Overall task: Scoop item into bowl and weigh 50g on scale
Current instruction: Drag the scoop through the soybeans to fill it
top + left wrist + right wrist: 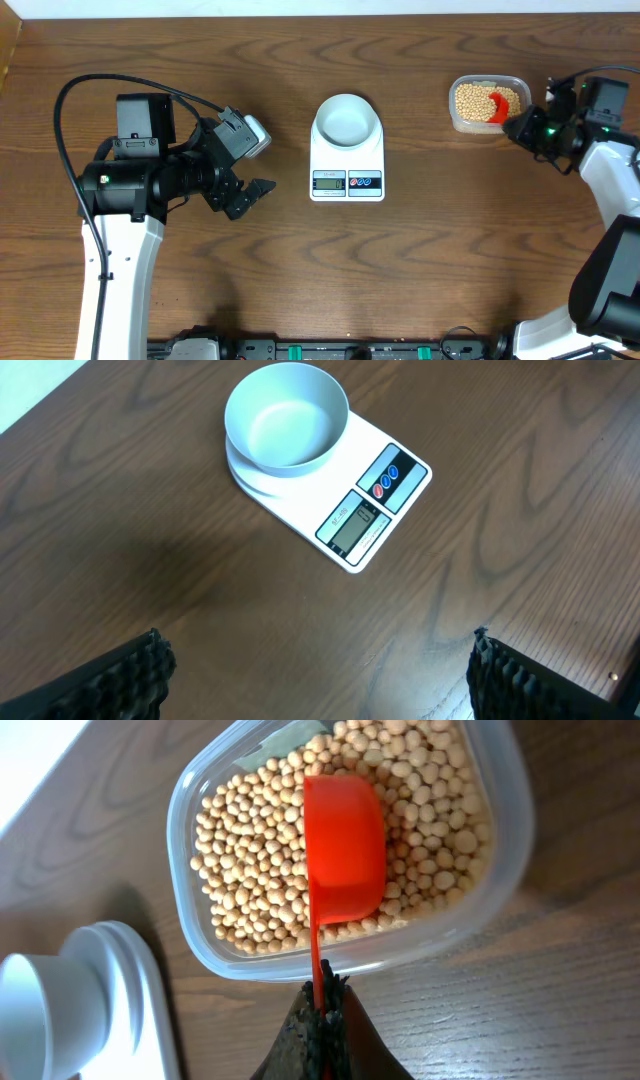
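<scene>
A white scale [347, 165] sits in the middle of the brown wooden surface [420, 260]. A small pale blue bowl [347, 120] stands on the round back part of the scale. At the front of the scale there is a little grey screen [357, 523] and three round buttons [380, 489], one red and two blue. The number on the screen is 0.

Off to the right, well apart from the scale, is a clear plastic tub [510, 840]. The tub holds lots of small round yellow beans [472, 100]. A red scoop [345, 840] rests on the beans in the tub, with its cup part over the middle of the pile. Its thin handle reaches out over the tub's rim.

The right claw [322, 1015] is pressed together on the end of that handle, so it is pinching the scoop. It sits just outside the wall of the tub.

The left claw [320, 665] is spread wide and holds nothing. It hangs over the wood to the left of the scale, apart from it. Its camera looks down on the scale and the bowl.
</scene>
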